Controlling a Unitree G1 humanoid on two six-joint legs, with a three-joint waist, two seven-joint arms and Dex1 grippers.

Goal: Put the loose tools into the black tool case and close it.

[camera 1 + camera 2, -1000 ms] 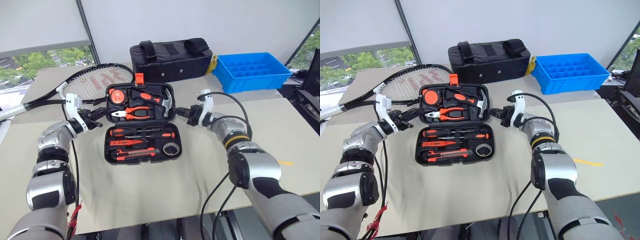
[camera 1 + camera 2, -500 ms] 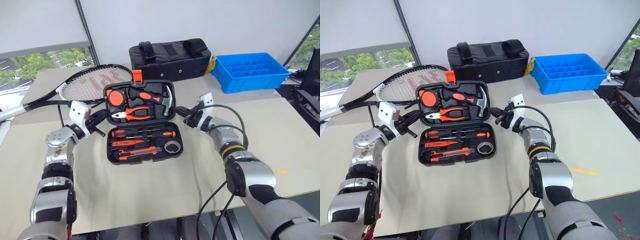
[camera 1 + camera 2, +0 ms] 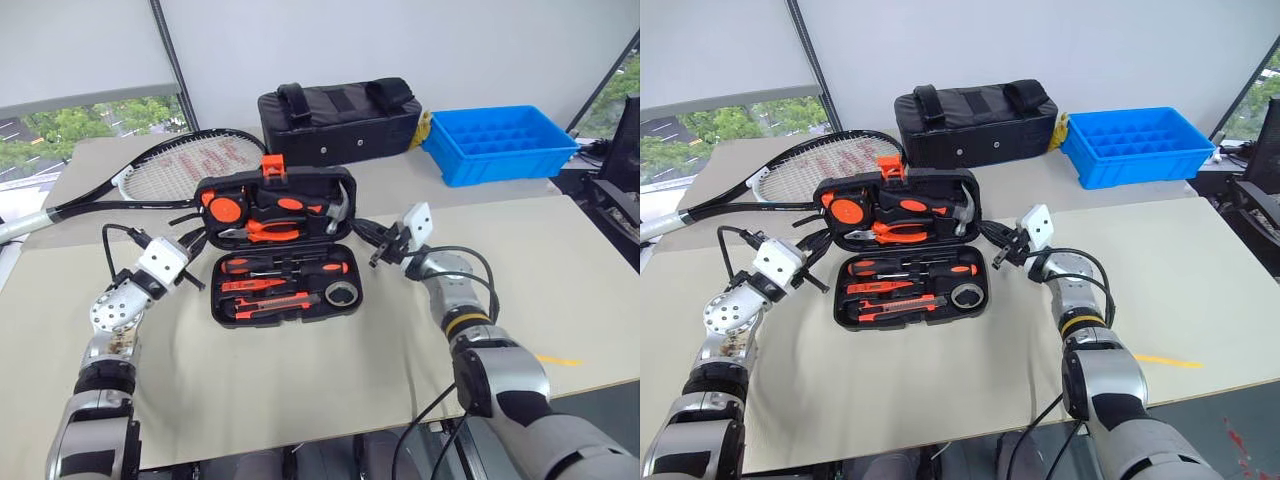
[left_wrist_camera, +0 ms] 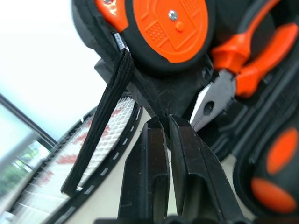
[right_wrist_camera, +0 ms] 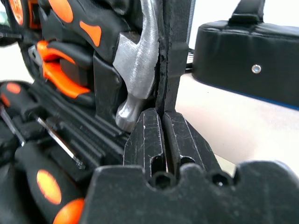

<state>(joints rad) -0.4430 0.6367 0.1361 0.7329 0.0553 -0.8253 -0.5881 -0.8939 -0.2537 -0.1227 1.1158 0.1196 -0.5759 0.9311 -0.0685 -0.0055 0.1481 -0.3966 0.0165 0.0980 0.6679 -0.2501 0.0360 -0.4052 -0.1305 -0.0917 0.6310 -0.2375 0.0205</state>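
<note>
The black tool case (image 3: 285, 250) is seen mid-table, w/ the lid half raised, tilted toward the far side, not yet shut. Packing looks done: screwdrivers (image 3: 285, 267), utility knife (image 3: 265, 302) & tape roll (image 3: 344, 294) are seated in the base half; tape measure (image 3: 224, 209), pliers (image 3: 262, 232) & hammer (image 3: 336, 207) sit in the lid. No loose tools are seen on the table around it. The left gripper (image 3: 196, 240) is placed at the lid's left edge, fingers (image 4: 184, 163) nearly together; in the left wrist view the lid rim appears pinched betw. them, though that can't be told for sure. The right gripper (image 3: 368, 238) is at the lid's right edge, fingers (image 5: 147, 140) close together w/ the rim running into the slit betw. them. What's left, by judgement: lid to be folded fully down & the orange latch (image 3: 272, 167) snapped. Racket (image 3: 185, 165), black bag (image 3: 340, 115) & blue tray (image 3: 505, 140) lie far side, untouched.
</note>
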